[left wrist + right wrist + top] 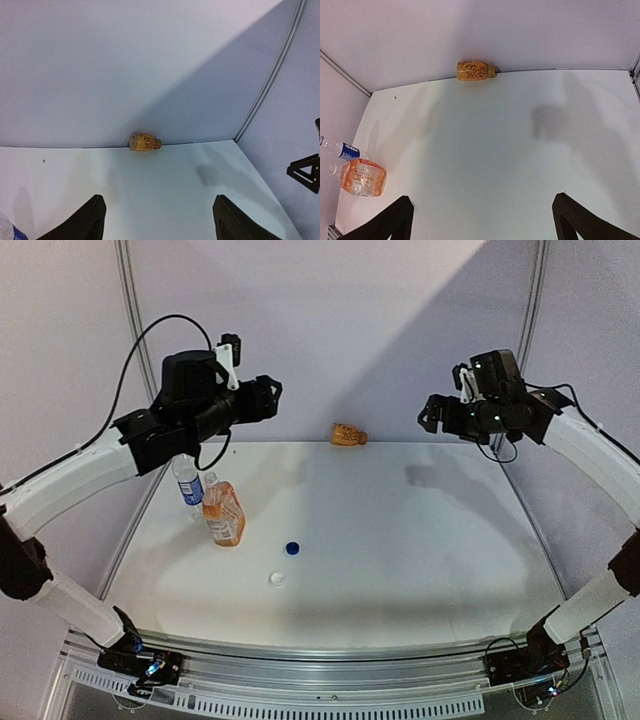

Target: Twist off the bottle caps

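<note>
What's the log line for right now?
blue cap, white cap: loose on table | left gripper, right gripper: open, empty, raised

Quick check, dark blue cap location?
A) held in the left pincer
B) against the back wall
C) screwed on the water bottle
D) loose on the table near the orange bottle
D: in the top view the dark blue cap lies loose on the table, just right of the orange bottle, with the white cap close by.

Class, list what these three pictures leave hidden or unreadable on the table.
Water bottle: top view, left arm covers its top; left wrist view, corner cuts it off.
Yellow bottle by the wall: label print too blurred, every view.
White cap: top view, too small for detail.
</note>
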`<state>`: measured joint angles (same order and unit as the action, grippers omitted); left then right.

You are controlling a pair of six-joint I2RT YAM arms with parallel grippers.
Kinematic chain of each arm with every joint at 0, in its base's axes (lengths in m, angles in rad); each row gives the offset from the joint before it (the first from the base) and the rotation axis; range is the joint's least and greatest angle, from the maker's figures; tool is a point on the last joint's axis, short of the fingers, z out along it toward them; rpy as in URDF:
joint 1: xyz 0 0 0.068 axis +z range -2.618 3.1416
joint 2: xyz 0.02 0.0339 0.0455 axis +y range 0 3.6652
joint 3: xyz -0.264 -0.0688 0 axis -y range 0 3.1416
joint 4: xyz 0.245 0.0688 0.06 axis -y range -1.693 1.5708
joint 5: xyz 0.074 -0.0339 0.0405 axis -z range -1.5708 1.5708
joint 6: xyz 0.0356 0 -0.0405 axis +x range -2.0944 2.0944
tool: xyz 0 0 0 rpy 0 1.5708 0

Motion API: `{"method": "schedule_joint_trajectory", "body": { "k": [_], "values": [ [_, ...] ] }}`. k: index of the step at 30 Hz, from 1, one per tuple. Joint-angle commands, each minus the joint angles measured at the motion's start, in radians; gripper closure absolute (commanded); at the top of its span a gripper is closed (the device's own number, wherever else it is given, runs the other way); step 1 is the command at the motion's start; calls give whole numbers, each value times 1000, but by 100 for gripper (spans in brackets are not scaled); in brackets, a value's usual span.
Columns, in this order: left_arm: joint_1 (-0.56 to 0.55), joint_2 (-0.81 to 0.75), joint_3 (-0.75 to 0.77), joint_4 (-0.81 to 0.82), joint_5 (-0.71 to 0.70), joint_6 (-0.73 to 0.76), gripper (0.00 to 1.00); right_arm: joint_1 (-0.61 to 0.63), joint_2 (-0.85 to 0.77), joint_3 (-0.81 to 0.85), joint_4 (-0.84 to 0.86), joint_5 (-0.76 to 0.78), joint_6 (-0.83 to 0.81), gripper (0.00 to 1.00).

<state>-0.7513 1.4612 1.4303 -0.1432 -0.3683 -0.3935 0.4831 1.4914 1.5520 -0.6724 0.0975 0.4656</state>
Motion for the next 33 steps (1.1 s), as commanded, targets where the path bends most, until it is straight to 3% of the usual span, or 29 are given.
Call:
{"method": "schedule_joint_trajectory", "body": {
  "k": [1,6,14,33],
  "values": [
    [-19,-153,-139,-81,-121,8,24,-1,-172,-131,102,-42,17,1],
    [-21,-270,-243,-152,-181,-23,24,0,-334,-267,143,-35,80,1],
    [-26,-396,-326,-230,-232,-79,24,0,-458,-353,143,-15,121,1],
    [-29,-411,-335,-255,-243,-51,24,0,-483,-397,154,15,158,1]
  ]
}}
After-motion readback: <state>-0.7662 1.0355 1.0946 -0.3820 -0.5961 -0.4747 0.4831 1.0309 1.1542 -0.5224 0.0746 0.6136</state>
